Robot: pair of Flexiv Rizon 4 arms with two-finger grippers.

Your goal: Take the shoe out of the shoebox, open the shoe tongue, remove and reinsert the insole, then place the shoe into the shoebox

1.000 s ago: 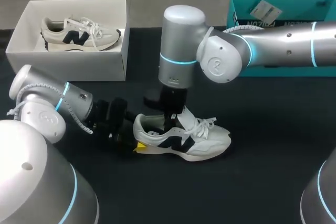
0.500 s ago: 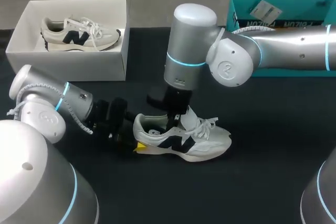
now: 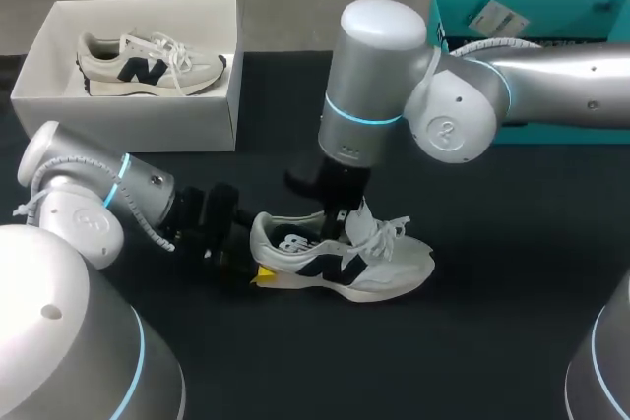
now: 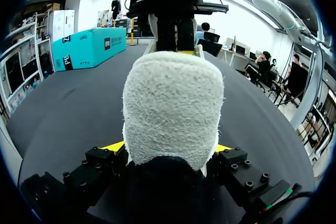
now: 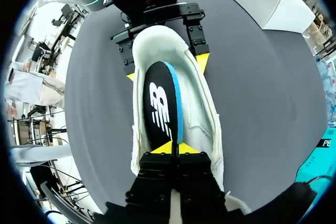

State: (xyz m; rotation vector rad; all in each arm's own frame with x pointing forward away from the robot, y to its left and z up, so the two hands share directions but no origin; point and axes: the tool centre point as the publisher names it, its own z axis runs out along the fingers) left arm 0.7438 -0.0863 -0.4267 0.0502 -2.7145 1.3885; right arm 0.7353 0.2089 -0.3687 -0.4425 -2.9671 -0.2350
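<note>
Shoe (image 3: 340, 263) outside white shoebox (image 3: 128, 121); second shoe (image 3: 148, 64) inside

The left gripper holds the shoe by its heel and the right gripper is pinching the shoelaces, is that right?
Not quite. The right gripper is pinching the black insole instead, as the right wrist view shows. The left gripper does hold the shoe by its heel.

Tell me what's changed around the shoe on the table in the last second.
The right hand, shut on the insole, has pulled toward the toe end of the shoe, and the insole's dark heel part has risen into sight in the opening. The left hand stays clamped on the heel; the shoe has not shifted, nor the other shoe in the white shoebox.
</note>
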